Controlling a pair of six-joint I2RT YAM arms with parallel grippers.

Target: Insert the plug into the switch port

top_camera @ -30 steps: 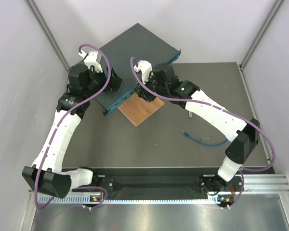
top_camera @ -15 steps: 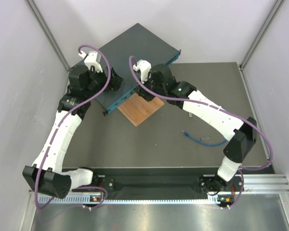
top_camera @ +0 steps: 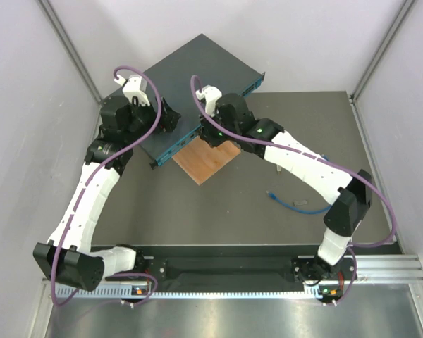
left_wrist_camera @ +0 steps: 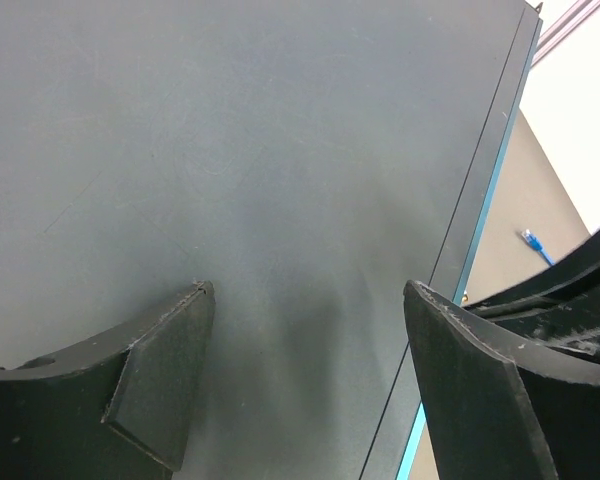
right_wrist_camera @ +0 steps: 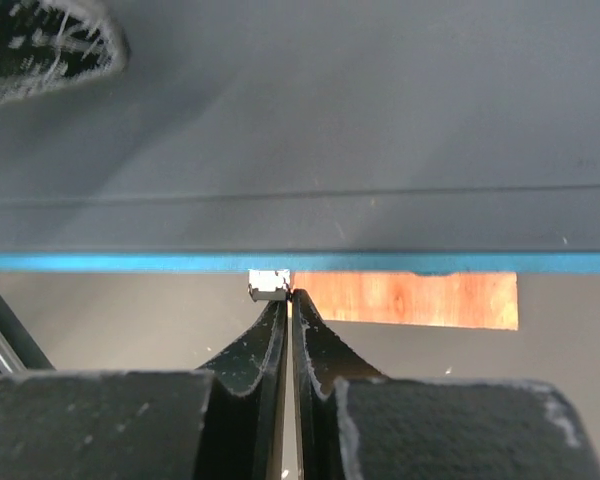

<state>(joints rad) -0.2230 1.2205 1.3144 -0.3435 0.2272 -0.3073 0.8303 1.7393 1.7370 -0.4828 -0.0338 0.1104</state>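
The switch (top_camera: 197,77) is a dark teal box lying askew at the back, its bright blue front edge (right_wrist_camera: 130,262) facing the arms. The plug (top_camera: 271,193) lies on the mat to the right on its thin blue cable (top_camera: 296,205), far from both grippers; it also shows small in the left wrist view (left_wrist_camera: 529,239). My left gripper (left_wrist_camera: 308,300) hangs open over the switch's top near its left end (top_camera: 170,121). My right gripper (right_wrist_camera: 290,300) is shut at the front edge (top_camera: 210,138), its tips against a small grey-white piece (right_wrist_camera: 269,284) with nothing between them.
An orange-brown wooden square (top_camera: 206,159) lies half under the switch's front edge, right by my right fingertips (right_wrist_camera: 410,299). White walls close in on the left, back and right. The dark mat (top_camera: 218,211) stretches toward the arm bases.
My right gripper has closed its jaws and edged a little left along the switch's front edge. The left arm and the plug have not moved.
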